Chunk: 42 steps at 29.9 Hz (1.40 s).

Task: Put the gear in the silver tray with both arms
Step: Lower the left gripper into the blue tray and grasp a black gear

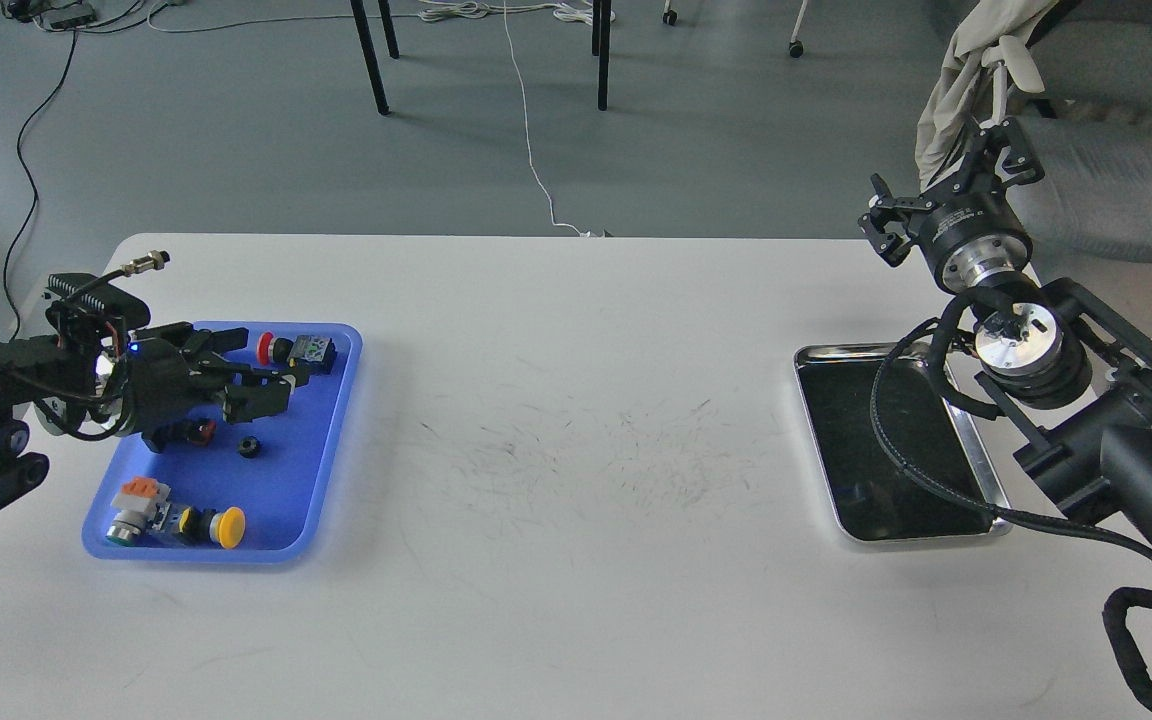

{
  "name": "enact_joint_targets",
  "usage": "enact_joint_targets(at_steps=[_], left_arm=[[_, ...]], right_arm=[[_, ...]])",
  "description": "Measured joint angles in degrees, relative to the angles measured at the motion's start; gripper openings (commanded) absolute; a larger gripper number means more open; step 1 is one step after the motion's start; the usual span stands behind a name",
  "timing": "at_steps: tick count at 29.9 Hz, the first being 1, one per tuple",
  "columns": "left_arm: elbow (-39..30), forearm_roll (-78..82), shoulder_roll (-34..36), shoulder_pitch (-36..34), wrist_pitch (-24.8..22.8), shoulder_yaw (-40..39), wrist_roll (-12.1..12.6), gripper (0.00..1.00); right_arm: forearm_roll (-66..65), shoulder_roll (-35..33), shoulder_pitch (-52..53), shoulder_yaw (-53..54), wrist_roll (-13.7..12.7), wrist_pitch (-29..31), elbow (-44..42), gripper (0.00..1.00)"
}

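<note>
The gear [249, 446], a small black ring, lies in the blue plastic tray [288, 485] at the table's left. My left gripper [264, 366] hovers over that tray's far half, just behind and above the gear. Its fingers stand apart and hold nothing. The silver tray [861, 450] sits at the table's right with a dark, bare bottom, and my right arm crosses its right side. My right gripper [946, 185] is raised beyond the tray's far end, near the table's back right corner. Its claws are spread and empty.
The blue tray also holds a red push button [281, 348], a yellow button [227, 527], a green and orange switch [133, 508] and a red part [200, 430] under my left gripper. A grey chair [1106, 170] with a cloth stands behind the right arm.
</note>
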Motion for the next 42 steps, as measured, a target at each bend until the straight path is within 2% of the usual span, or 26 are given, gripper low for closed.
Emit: enact_joint_targets(at_steps=[9,14,21,35,39,42], left_arm=[[4.83,2.38,-3.32,2.45,2.91,0.27,0.01,0.86],[8.19,4.57,-4.92,3.27,4.98,0.29,0.02,0.72],[10.36,5.54,-5.68,4.08,5.70,0.29,0.02,0.65],[12.06,5.73,-7.18,4.86,5.86,0.36,0.01,0.64],[13.13,5.74,-7.80,4.97,6.19,0.36,0.02,0.56],[13.45,5.80,-8.10,5.43,6.27,0.37,0.02,0.55]], right_arm=[[-0.09,-0.31,0.09,-0.03,0.00,-0.05,0.03,0.99],[-0.09,-0.33,0.07,-0.02,0.00,-0.05,0.07,0.99],[-0.17,-0.34,0.01,-0.02,0.00,-0.05,0.06,0.99],[-0.26,-0.31,-0.26,-0.11,0.00,-0.05,-0.09,0.99],[-0.35,-0.32,-0.40,-0.11,0.00,-0.05,-0.05,0.99],[-0.36,-0.41,-0.43,-0.08,0.00,-0.05,-0.01,0.99]])
